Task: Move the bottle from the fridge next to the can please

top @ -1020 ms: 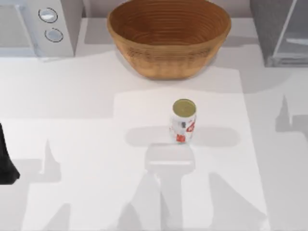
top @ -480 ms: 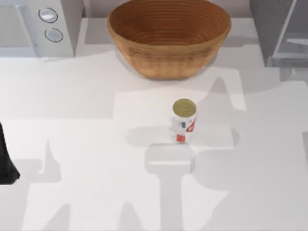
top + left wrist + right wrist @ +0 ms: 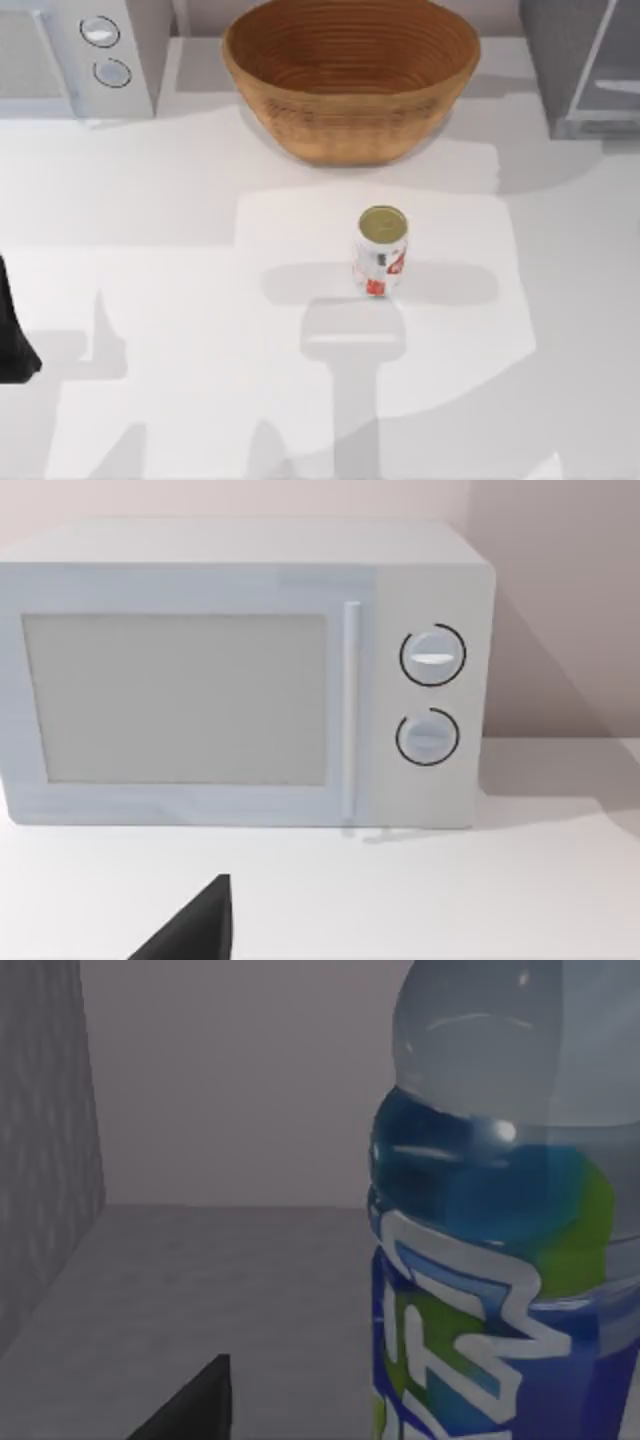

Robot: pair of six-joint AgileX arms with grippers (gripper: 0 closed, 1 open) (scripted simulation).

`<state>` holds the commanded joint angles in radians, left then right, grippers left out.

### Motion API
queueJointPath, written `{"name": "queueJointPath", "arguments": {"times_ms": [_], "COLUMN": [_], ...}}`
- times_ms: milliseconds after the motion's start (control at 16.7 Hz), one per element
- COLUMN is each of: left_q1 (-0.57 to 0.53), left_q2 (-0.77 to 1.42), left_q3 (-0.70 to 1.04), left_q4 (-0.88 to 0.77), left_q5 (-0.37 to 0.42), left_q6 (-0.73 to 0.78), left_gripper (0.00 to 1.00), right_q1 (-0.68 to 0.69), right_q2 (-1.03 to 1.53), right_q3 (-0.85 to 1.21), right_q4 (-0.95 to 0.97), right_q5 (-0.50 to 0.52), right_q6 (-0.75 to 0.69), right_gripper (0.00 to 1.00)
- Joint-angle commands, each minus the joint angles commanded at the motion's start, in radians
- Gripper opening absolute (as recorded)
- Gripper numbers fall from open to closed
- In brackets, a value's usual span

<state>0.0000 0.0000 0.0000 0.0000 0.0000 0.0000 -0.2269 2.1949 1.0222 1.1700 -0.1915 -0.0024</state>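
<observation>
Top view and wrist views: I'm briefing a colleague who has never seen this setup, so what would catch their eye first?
Probably the big woven brown bowl at the back middle of the table, with the can standing upright in front of it, apart from it. Next, the bottle looms close in the right wrist view, standing on a grey floor between grey walls. The white microwave faces the left wrist camera, at the table's back left.

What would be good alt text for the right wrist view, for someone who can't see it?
A clear plastic bottle with a blue label and green-white marks stands upright, very close to the camera, on a grey floor between grey walls, apparently inside the fridge. A dark piece of the right gripper juts in at the picture's edge, apart from the bottle.
</observation>
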Motion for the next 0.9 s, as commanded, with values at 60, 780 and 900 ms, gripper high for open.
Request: {"name": "queueJointPath", "arguments": {"times_ms": [60, 780, 900], "left_q1": [0.000, 0.000, 0.000], "left_q2": [0.000, 0.000, 0.000], "left_q3": [0.000, 0.000, 0.000], "left_q4": [0.000, 0.000, 0.000], "left_q5": [0.000, 0.000, 0.000], "left_q6": [0.000, 0.000, 0.000], "left_gripper": [1.00, 1.00, 1.00], "right_q1": [-0.001, 0.018, 0.022], "right_q2": [0.007, 0.113, 0.142], "right_q3": [0.004, 0.216, 0.278], "right_q4": [0.005, -0.101, -0.133], "right_q5": [-0.001, 0.019, 0.024], "right_q6": [0.000, -0.001, -0.001], "right_gripper": [1.00, 1.00, 1.00]}}
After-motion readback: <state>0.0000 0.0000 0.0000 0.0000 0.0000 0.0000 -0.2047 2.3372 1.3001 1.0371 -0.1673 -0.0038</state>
